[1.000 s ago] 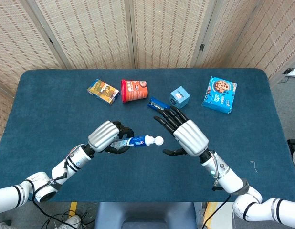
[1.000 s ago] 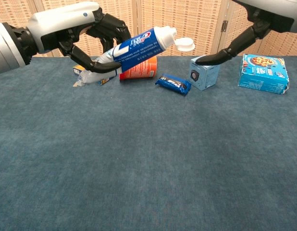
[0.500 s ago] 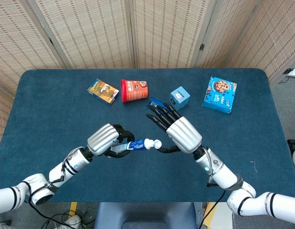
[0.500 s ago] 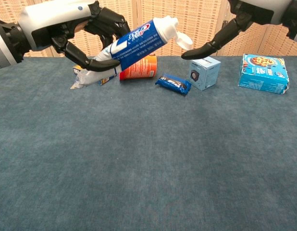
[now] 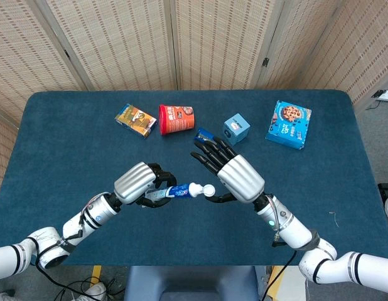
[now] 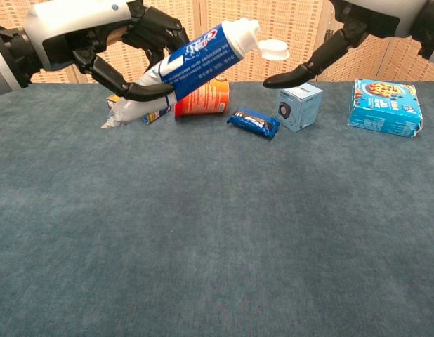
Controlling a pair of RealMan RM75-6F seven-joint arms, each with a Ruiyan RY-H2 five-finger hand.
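Your left hand (image 5: 139, 182) grips the toothpaste tube (image 5: 178, 190) above the tabletop's near middle; your right hand (image 5: 235, 177), fingers spread and empty, has closed in from a second ago, its thumb now just under the white cap (image 6: 274, 49).

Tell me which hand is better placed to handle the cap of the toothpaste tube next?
Probably the right hand: its fingers are spread beside the cap, while the left hand already holds the toothpaste tube.
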